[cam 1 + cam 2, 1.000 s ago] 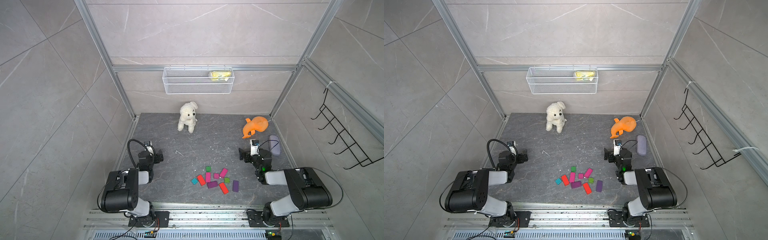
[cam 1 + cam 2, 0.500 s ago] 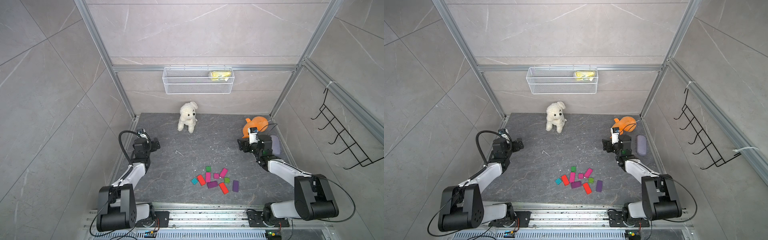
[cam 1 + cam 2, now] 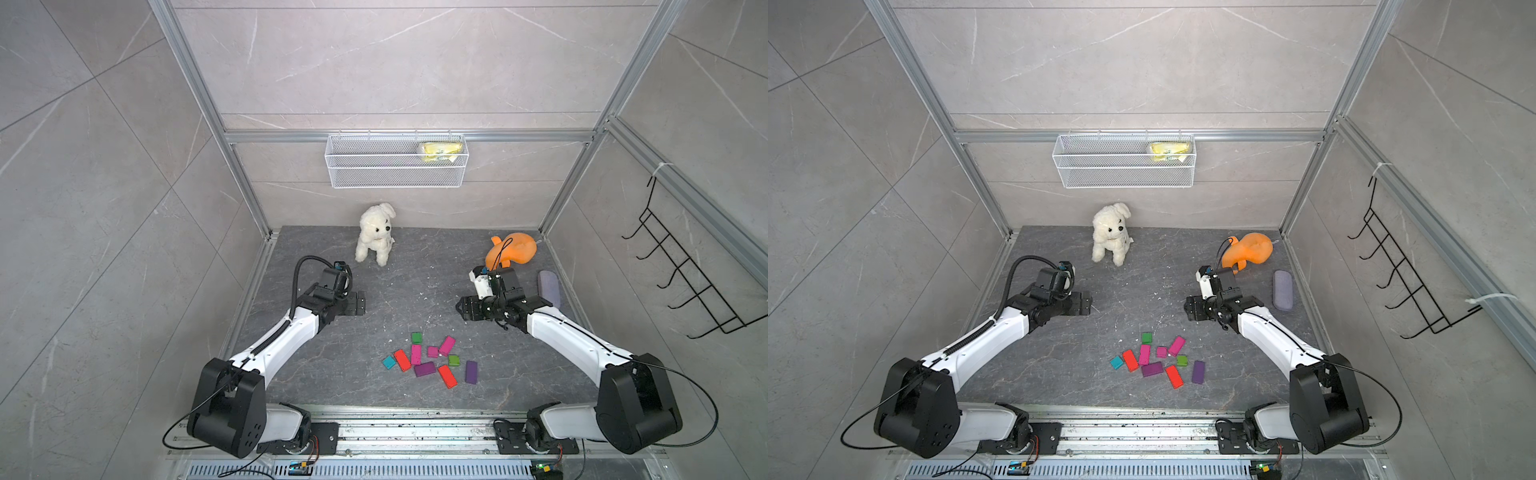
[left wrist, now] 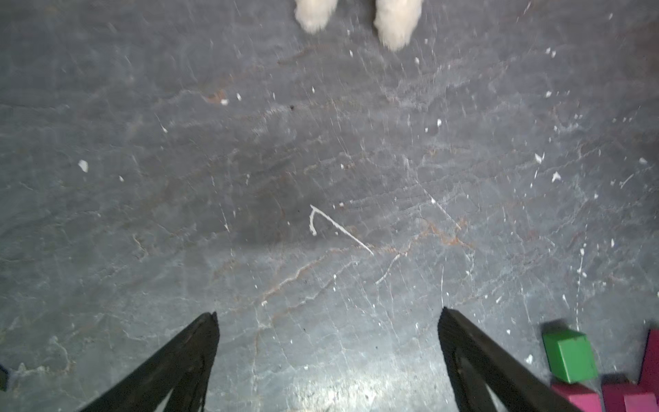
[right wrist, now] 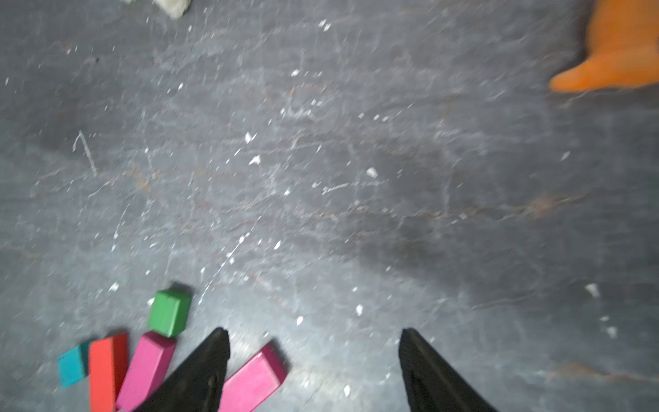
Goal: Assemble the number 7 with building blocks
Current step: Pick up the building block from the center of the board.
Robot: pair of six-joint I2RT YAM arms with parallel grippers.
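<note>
— Why are those small painted building blocks (image 3: 424, 369) lying in a heap?

— Tipped out loose, I'd say. Red, magenta, purple, green and teal, some touching, some askew, on the dark grey stone-look mat (image 3: 353, 395) close to the base rail (image 3: 415, 432). There's no bar and no stem, so the number 7 isn't begun.

— And the arms?

— Both reach beyond the heap, towards the white plush dog (image 3: 376, 235) and the orange soft toy (image 3: 513, 249). The black left gripper (image 3: 359, 303) has its jaws spread wide over bare mat, holding nothing. The black right gripper (image 3: 461, 309) is parted too, a bit narrower, and empty.

— Which is nearer the blocks?

— The right. From its wrist camera a long magenta block (image 5: 251, 380) shows just beside one finger, and the green cube (image 5: 167, 313) a little off. I reckon it must draw back and drop.
</note>
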